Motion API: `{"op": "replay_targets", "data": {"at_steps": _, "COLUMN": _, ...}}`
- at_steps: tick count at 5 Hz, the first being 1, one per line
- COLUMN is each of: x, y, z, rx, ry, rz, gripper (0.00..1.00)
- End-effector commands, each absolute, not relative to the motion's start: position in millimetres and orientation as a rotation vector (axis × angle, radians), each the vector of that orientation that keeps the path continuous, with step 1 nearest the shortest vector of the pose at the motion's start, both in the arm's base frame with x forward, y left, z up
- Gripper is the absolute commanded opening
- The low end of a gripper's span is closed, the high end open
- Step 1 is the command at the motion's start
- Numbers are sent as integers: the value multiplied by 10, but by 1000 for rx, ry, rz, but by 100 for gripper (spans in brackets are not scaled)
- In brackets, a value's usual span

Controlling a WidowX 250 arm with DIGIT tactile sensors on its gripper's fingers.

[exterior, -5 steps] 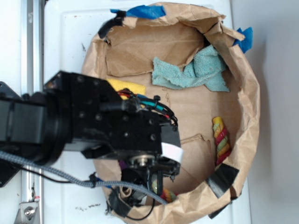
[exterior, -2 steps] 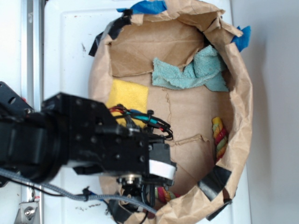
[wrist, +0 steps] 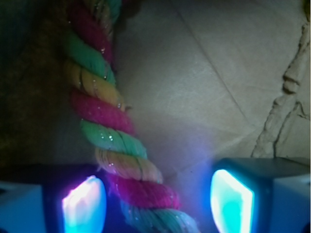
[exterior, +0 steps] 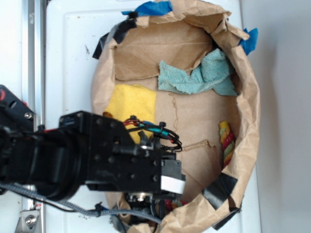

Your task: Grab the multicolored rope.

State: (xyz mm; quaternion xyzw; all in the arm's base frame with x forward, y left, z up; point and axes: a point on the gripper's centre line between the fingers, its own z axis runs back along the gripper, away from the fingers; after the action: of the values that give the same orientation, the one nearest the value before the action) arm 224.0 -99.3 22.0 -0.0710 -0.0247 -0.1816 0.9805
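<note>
White worktop (exterior: 68,43) fills the exterior view, and on it sits a crumpled brown paper basin (exterior: 252,121) patched with black and blue tape. Over the last second the black arm has been shifted toward the lower left of the frame, so that the yellow cloth (exterior: 132,104), formerly mostly hidden beneath it, is now laid bare; the teal cloth (exterior: 204,75) at the upper right has not been disturbed. The pincer (wrist: 158,201) has thereby been carried down to the basin's lower edge, where only a scrap of colour is glimpsed under the arm in the exterior view. In the wrist view the multicolored rope (wrist: 109,141) is seen running from the upper left down to the bottom centre, passing between the two glowing pads (wrist: 232,204), which are held apart with clear space on the right side. A second striped piece (exterior: 227,143) is seen against the right wall, well apart from the pincer. It is judged that the approach is nearly done and that closing is what remains. No brand, label or legible writing can be made out; a white tag on the arm appears blank.
</note>
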Motion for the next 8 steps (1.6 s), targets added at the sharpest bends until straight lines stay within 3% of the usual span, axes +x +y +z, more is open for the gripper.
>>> {"op": "replay_targets", "data": {"at_steps": 1, "x": 2223, "y": -985, "z": 307, "rx": -147, "ry": -65, "rz": -365, "gripper": 0}}
{"op": "replay_targets", "data": {"at_steps": 5, "x": 2828, "y": -274, "z": 435, "rx": -115, "ry": -61, "rz": -93, "gripper": 0}}
{"op": "replay_targets", "data": {"at_steps": 6, "x": 2941, "y": -31, "z": 592, "rx": -152, "ry": -79, "rz": -5, "gripper": 0}}
{"op": "replay_targets", "data": {"at_steps": 8, "x": 2815, "y": 42, "z": 981, "rx": -135, "ry": -161, "rz": 3, "gripper": 0}}
